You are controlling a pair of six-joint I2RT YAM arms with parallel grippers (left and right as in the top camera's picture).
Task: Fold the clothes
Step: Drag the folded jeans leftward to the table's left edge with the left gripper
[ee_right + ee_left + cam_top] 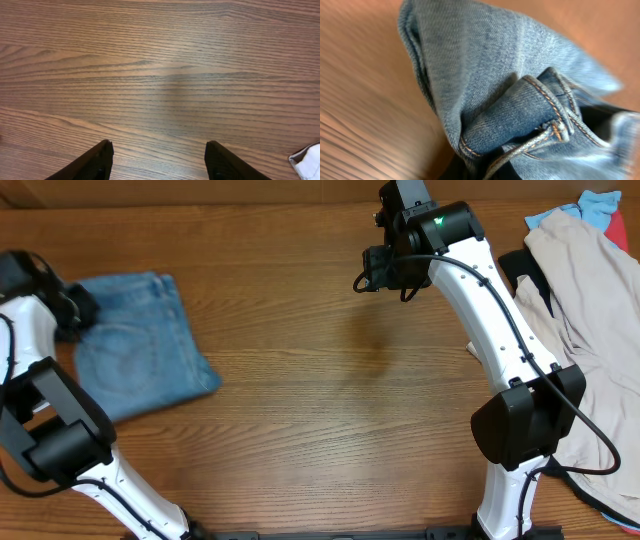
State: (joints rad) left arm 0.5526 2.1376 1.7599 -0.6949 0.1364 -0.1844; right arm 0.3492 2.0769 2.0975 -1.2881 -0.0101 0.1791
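The clothes are a pair of light blue denim jeans (140, 345), folded into a compact rectangle at the table's left side. My left gripper (72, 310) is at the bundle's left edge, shut on the jeans. In the left wrist view, bunched denim (495, 90) with orange-stitched seams fills the centre of the frame and hides the fingers. My right gripper (368, 272) hovers over bare wood at the back centre, far from the jeans. It is open, and nothing lies between its dark fingertips (159, 143).
A pale beige garment (590, 290) sprawls along the right edge, beside the right arm's base. Small bright-blue (590, 205), red (628, 225) and black (530, 275) garments lie around it. A white scrap (307, 160) shows at the right wrist view's lower right corner.
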